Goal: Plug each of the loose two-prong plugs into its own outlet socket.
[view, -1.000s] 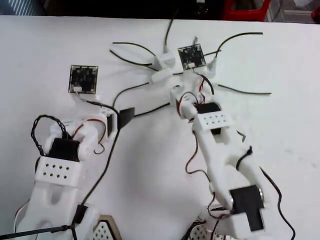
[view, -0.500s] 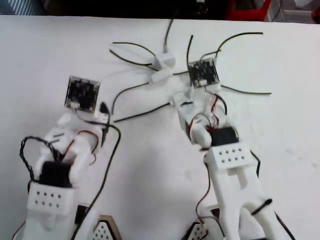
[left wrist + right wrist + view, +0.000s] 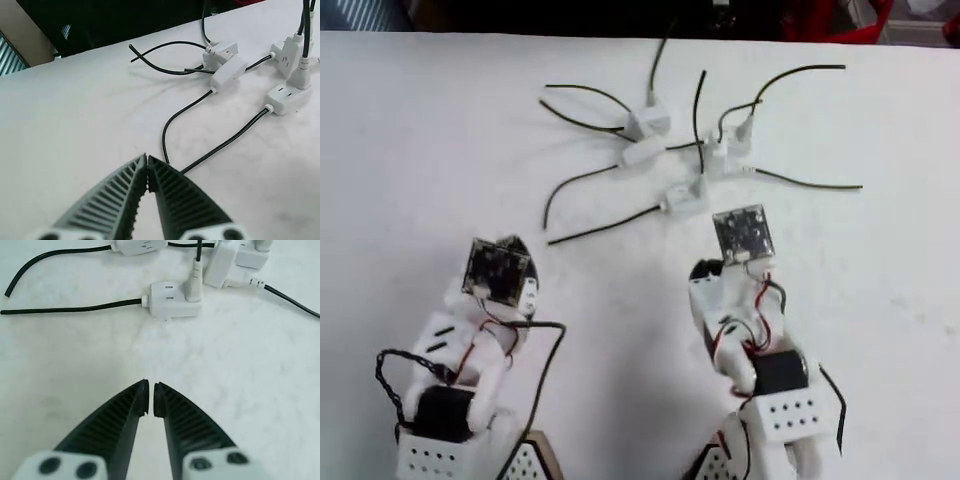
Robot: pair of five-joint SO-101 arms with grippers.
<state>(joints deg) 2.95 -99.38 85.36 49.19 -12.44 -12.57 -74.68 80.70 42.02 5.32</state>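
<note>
Black ribbed fingers of my left tool (image 3: 147,166) are pressed together on nothing. My right tool (image 3: 151,392) is likewise clenched and empty, its tips all but touching above the bare white surface (image 3: 410,130). Within the last second I have drawn both arms back from the tangle toward their bases; the right one had been in among the sockets. Just beyond the right tool lies the nearest outlet socket (image 3: 167,301), with a white plug (image 3: 194,284) standing at its end, apparently seated. Farther out sits the joined cluster (image 3: 717,155), then the far sockets (image 3: 640,153) among the black cords. I read the retreat as one insertion finished, but I can't tell whether any plug remains loose.
</note>
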